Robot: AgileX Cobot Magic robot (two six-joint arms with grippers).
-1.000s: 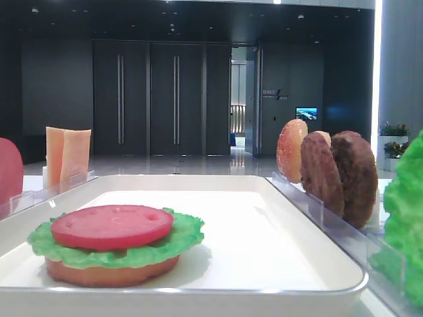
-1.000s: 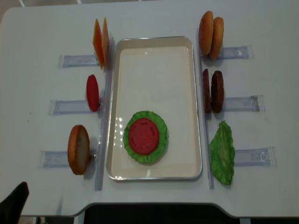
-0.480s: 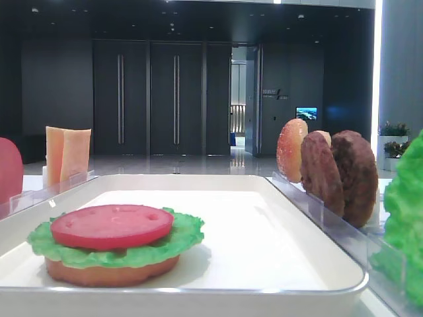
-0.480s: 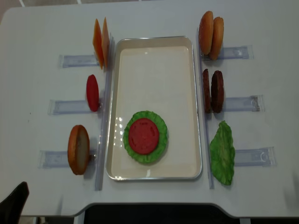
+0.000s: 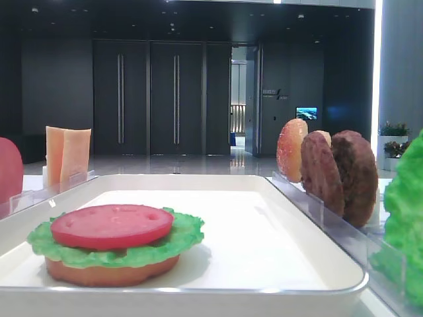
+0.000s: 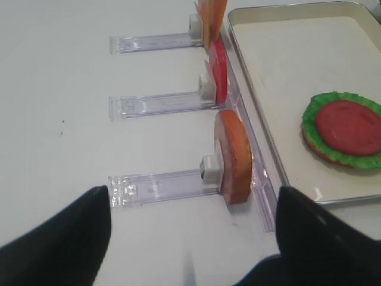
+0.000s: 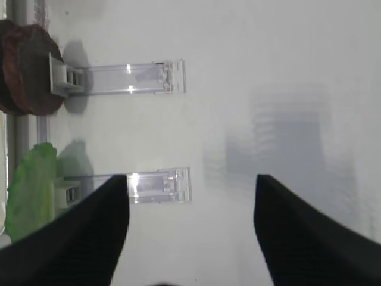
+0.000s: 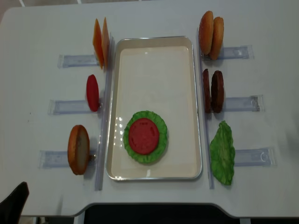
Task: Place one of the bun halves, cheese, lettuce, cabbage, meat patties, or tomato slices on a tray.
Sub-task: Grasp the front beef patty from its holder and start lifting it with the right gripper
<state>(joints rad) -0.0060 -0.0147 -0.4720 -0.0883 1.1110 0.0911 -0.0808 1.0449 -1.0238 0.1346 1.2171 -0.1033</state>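
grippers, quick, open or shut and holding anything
Left gripper: open, holding nothing.
Right gripper: open, holding nothing.

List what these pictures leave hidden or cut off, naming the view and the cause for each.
- Bun half under the lettuce: overhead view, covered by leaf and tomato slice.
- Left pincer: overhead view, only a dark corner shows.
- Spare tomato slice: low view, cut by the left edge.

The tray (image 8: 154, 70) was white with a silvery rim. On it lay a red tomato slice (image 8: 143, 136) over bright green ruffled lettuce (image 8: 161, 140). The meat patties (image 8: 213, 91) were dark brown and grainy, the cheese (image 8: 100, 43) pale orange, the bun halves (image 8: 210, 32) tan-orange.
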